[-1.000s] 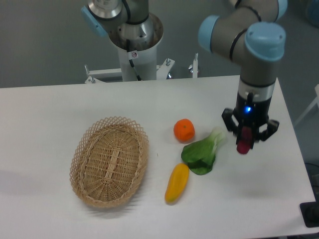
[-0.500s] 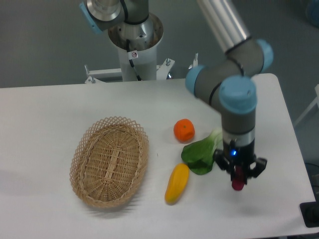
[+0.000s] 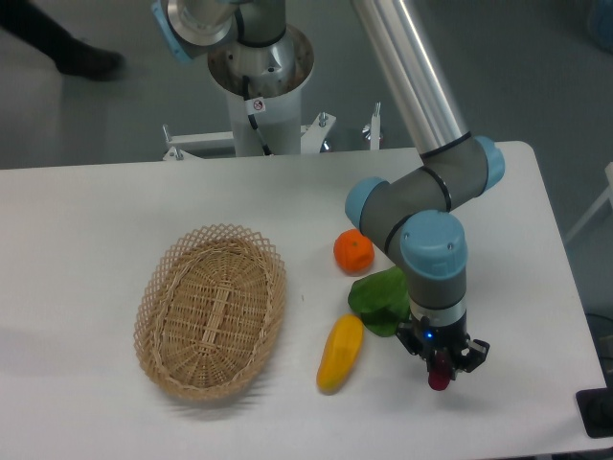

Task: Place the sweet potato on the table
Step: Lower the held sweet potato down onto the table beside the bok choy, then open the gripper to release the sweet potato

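Since the earlier frames the arm has swung in from the right edge and sunk lower, bringing the pincer (image 3: 440,368) down close over the desk (image 3: 86,230). Its fingers are clamped on the sweet potato (image 3: 438,379), which hangs end-down between them, its tip at or just above the white surface; I cannot tell if it touches. The green leafy vegetable (image 3: 378,302) lies just up-left of the pincer, the yellow vegetable (image 3: 340,352) to its left, the orange fruit (image 3: 353,251) further up-left, and the wicker basket (image 3: 211,309) well off left.
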